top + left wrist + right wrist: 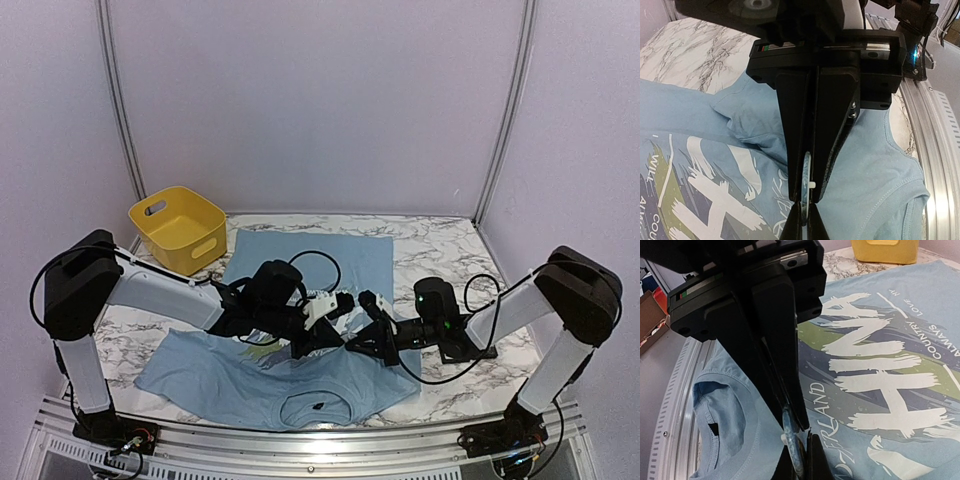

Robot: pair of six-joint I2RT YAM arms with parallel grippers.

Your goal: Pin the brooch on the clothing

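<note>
- Lying flat with its print up, the T-shirt [225, 385] is resting with its collar toward you.
- Your left gripper [804, 215] and right gripper [800, 450] are both pinching closed tight on the brooch [806, 172], just above the chest.
- You are needing one steady hold while piercing a single layer.

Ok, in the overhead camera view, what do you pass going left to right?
Left arm's black upper joint → yellow plastic basket → left gripper → right gripper → right arm's black upper joint.
</note>
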